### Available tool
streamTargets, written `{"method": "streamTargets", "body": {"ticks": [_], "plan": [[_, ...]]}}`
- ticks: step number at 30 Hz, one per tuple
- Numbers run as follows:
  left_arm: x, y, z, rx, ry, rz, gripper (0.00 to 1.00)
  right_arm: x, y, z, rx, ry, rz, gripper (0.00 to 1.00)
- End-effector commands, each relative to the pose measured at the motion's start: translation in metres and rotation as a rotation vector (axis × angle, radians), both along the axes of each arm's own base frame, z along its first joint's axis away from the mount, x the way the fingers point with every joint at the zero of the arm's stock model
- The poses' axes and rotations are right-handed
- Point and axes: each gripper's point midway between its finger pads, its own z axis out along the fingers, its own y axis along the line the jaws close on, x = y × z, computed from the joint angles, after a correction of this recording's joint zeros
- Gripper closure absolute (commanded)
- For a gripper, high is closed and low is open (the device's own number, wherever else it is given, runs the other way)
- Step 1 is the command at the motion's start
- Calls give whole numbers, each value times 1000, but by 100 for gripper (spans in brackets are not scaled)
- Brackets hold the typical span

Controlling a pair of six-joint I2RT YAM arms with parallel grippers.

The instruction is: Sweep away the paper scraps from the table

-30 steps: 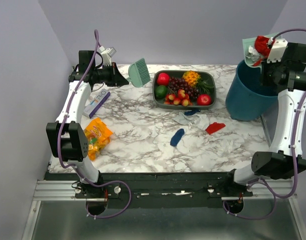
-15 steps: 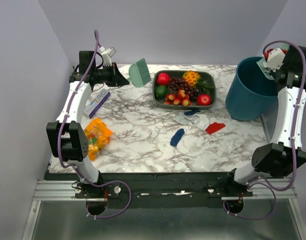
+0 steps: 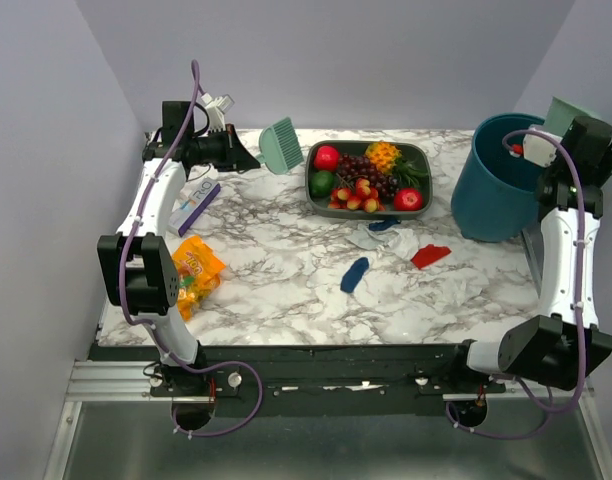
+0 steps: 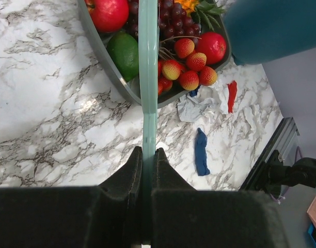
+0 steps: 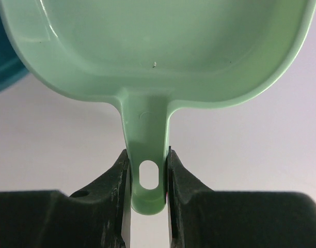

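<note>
Paper scraps lie on the marble table (image 3: 276,290): a dark blue one (image 3: 354,273), a red one (image 3: 429,255) and a white-grey one (image 3: 371,237). The left wrist view shows the blue (image 4: 201,152), red (image 4: 231,95) and white (image 4: 196,108) scraps too. My left gripper (image 3: 248,158) is shut on the handle of a green brush (image 3: 279,145), held above the table's far left; the brush (image 4: 147,62) stands edge-on. My right gripper (image 3: 566,132) is shut on the handle of a green dustpan (image 3: 571,110), raised by the far right rim of the teal bin (image 3: 496,185). The dustpan (image 5: 158,46) looks empty between my fingertips (image 5: 146,160).
A grey tray of fruit (image 3: 316,185) stands at the back centre, just behind the scraps. An orange snack bag (image 3: 191,273) and a purple-white box (image 3: 194,207) lie at the left. The bin stands at the back right corner. Walls close in on both sides.
My right arm swung the dustpan from over the bin's back rim to its far right side. The red and white scraps seen on the pan no longer show. The left arm barely moved.
</note>
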Motion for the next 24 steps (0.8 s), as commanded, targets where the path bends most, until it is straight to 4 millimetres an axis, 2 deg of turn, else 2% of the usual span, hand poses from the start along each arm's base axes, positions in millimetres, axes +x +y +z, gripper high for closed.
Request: {"method": "streamTargets", "body": {"ticks": [1, 7, 8, 10, 11, 12, 13, 15, 16, 17, 18, 20, 21, 22, 24], "plan": [[3, -2, 12, -10, -46, -24, 100, -3, -5, 49, -64, -120, -38, 99], [-8, -4, 12, 53, -64, -50, 100, 0, 6, 62, 86, -277, -15, 99], [-10, -3, 10, 87, -89, -73, 100, 4, 15, 78, 107, -333, 15, 99], [-22, -7, 6, 130, -55, -91, 100, 15, 30, 69, 224, -359, 34, 99], [-27, -8, 4, 162, -70, -121, 100, 22, 51, 82, 274, -395, 91, 100], [-38, -8, -3, 204, -63, -158, 100, 35, 70, 77, 351, -388, 157, 99], [-44, -9, -5, 236, -74, -182, 100, 35, 91, 61, 431, -323, 196, 99], [-67, -18, -15, 305, -82, -295, 100, 47, 153, 50, 611, -307, 353, 99], [-77, -22, -19, 321, -81, -338, 100, 37, 176, 41, 681, -266, 402, 99], [-87, -31, -23, 342, -79, -386, 100, 35, 211, 30, 770, -234, 471, 99], [-101, -35, -29, 349, -51, -432, 100, 32, 234, 7, 843, -173, 510, 99], [-119, -46, -31, 337, -63, -533, 100, 16, 264, -10, 948, -143, 545, 99], [-140, -61, -30, 302, -33, -611, 100, 11, 278, -16, 1028, -134, 572, 99], [-146, -67, -33, 297, -33, -658, 100, 8, 283, -30, 1081, -117, 550, 99], [-168, -89, -31, 267, -3, -748, 100, 2, 291, -36, 1205, -145, 481, 100]]}}
